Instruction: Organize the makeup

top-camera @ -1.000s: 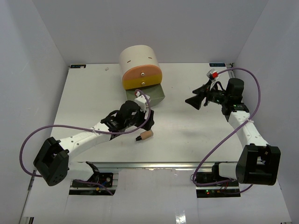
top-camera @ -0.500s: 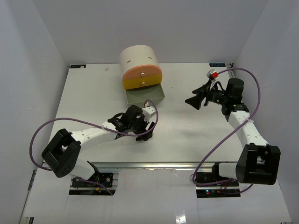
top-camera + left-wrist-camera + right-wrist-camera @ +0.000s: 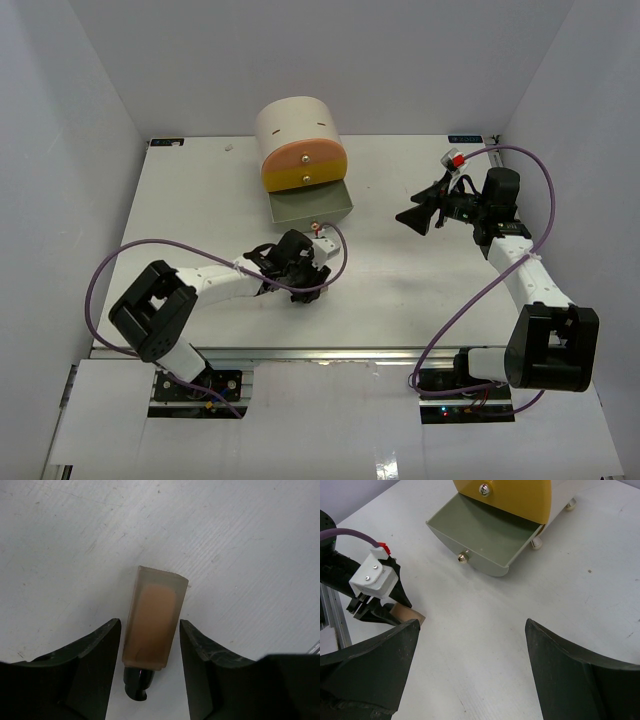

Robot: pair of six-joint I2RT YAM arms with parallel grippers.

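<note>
One piece of the makeup shows: a tan bottle with a black cap (image 3: 152,625), lying flat on the white table. My left gripper (image 3: 150,645) straddles it, one jaw on each side of the body, and a thin gap of table shows on both sides. From above, the left gripper (image 3: 305,288) covers the bottle. The right wrist view shows the bottle's tan end (image 3: 409,615) poking out under the left fingers. My right gripper (image 3: 412,217) hangs wide open and empty over the table's right half.
A cream cylinder organizer (image 3: 298,140) stands at the back, with orange and yellow drawer fronts (image 3: 510,495). Its grey bottom drawer (image 3: 310,207) is pulled out and holds nothing (image 3: 480,535). White walls surround the table.
My left gripper came down from near the grey drawer onto the bottle, and its jaws narrowed around it. The right arm stayed still.
</note>
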